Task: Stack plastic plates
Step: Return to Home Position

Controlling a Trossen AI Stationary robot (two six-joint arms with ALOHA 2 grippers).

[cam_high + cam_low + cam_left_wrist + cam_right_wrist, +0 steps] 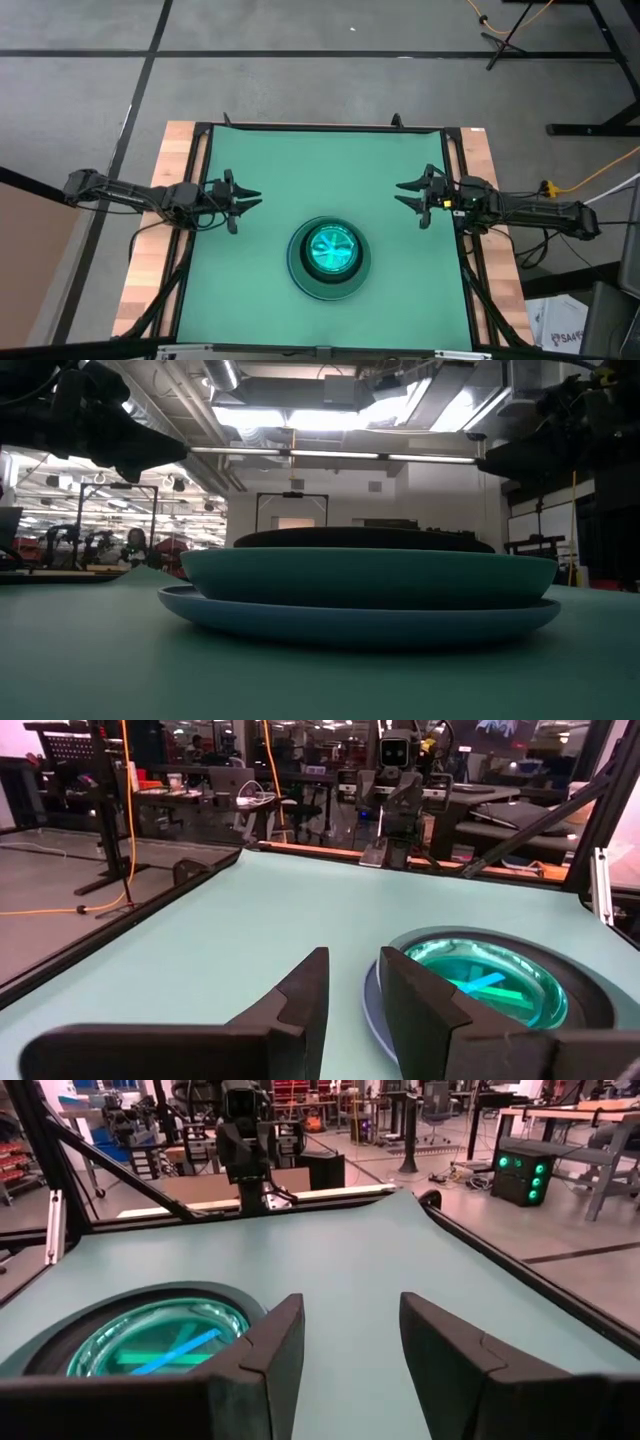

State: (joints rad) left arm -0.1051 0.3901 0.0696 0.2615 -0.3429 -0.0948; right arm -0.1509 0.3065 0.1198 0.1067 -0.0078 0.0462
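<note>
The plastic plates stand as one stack [330,258] on the green mat, near the middle of the table and toward its near edge. In the low view a large blue plate [360,622] lies lowest, a dark-green plate [370,575] rests in it, and a black rim [360,538] shows above. A small translucent cyan plate [331,250] sits on top in the middle. My left gripper [250,198] hovers open to the left of the stack. My right gripper [403,193] hovers open to its right. Both stand farther back than the stack.
The green mat [300,160] covers the table inside a black frame, with wooden strips [150,250] at the left and right edges. Bare mat lies all around the stack. Each wrist view shows the other arm [398,790] across the table.
</note>
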